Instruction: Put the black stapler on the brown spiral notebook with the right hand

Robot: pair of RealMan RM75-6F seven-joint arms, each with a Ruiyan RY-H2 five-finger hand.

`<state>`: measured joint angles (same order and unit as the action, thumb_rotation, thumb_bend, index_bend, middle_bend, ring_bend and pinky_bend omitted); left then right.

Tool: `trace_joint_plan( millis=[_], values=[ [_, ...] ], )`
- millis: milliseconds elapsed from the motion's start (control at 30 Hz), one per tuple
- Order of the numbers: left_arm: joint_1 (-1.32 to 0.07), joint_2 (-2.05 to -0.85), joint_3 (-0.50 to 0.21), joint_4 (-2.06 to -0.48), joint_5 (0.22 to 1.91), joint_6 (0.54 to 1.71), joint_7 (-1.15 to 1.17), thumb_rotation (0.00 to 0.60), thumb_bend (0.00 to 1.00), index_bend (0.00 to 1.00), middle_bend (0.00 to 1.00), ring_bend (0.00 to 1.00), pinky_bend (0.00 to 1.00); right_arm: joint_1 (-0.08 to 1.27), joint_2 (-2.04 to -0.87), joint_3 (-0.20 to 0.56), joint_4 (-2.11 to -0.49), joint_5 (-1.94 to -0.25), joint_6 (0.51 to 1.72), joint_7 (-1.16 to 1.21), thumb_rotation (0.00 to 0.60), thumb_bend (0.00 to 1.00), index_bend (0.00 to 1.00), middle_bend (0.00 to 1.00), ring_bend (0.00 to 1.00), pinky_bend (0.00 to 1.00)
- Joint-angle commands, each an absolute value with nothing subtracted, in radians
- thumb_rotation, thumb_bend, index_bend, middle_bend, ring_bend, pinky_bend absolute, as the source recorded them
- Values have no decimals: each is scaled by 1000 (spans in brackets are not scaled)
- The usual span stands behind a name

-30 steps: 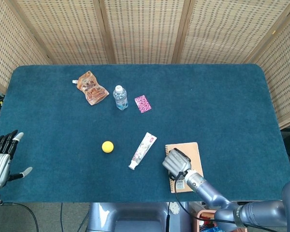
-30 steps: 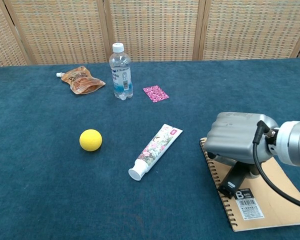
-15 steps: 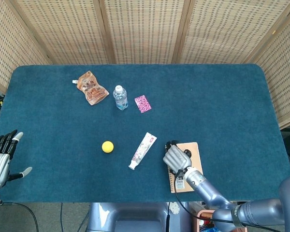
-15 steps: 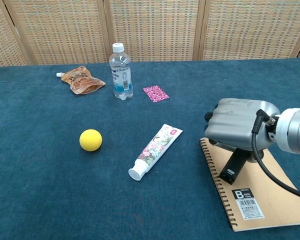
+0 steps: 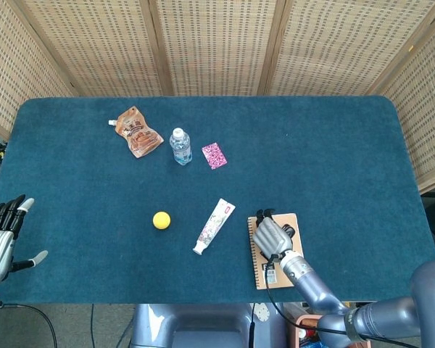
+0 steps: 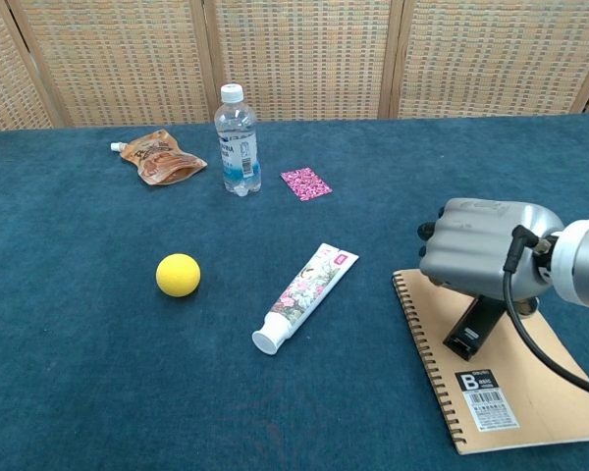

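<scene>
At the far left edge the left hand (image 5: pixel 1 239) hangs off the table with fingers spread, holding nothing. On the blue table (image 5: pixel 333 159) lie one brown pouch (image 6: pixel 157 157), one yellow ball (image 6: pixel 178 275), one water bottle (image 6: pixel 236 140), one pink card (image 6: pixel 305 183) and one toothpaste tube (image 6: pixel 304 294). Rightmost, the right hand (image 6: pixel 481 257) grips the single black stapler (image 6: pixel 474 329), which sits on the one brown spiral notebook (image 6: pixel 510 392).

Deep teal worktop (image 6: pixel 79 392). Yellow ball (image 6: pixel 178 275). Tan, kraft-brown notebook (image 6: pixel 530 402) with a black spiral. Black stapler (image 6: pixel 474 329). Grey metallic right hand (image 6: pixel 476 253). Pink speckled card (image 6: pixel 305 183). White floral-printed tube (image 6: pixel 304 296). Brown pouch (image 6: pixel 157 158). Clear bottle (image 6: pixel 236 128), white cap.
</scene>
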<state>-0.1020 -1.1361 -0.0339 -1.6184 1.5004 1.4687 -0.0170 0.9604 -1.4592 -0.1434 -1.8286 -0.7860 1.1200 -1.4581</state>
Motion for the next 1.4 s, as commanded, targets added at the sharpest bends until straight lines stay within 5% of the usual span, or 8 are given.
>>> trace_joint_plan(
  millis=[33, 300, 867, 1133, 1400],
  values=[
    [-101, -1135, -34, -1619, 1501, 1470, -18, 600, 157, 0, 0, 0, 0, 963, -1461, -148, -1831, -790, 1133, -1465, 600, 155, 581, 278, 125, 267],
    [-101, -1134, -35, -1619, 1500, 1472, -20, 600, 157, 0, 0, 0, 0, 968, -1477, -151, -1858, -727, 1204, -1531, 600, 56, 307, 4, 0, 55],
    [-100, -1131, -40, -1615, 1487, 1468, -28, 600, 157, 0, 0, 0, 0, 946, -1352, -115, -1985, -769, 1394, -1513, 600, 51, 277, 0, 0, 9],
    [-105, -1145, -41, -1606, 1474, 1451, -10, 600, 157, 0, 0, 0, 0, 777, -1212, -113, -1989, -971, 1451, -1064, 600, 51, 235, 0, 0, 4],
    [-108, -1166, -44, -1589, 1467, 1449, 3, 600, 158, 0, 0, 0, 0, 588, -1240, -135, -1802, -1126, 1477, -629, 600, 51, 126, 0, 0, 0]
  ],
)
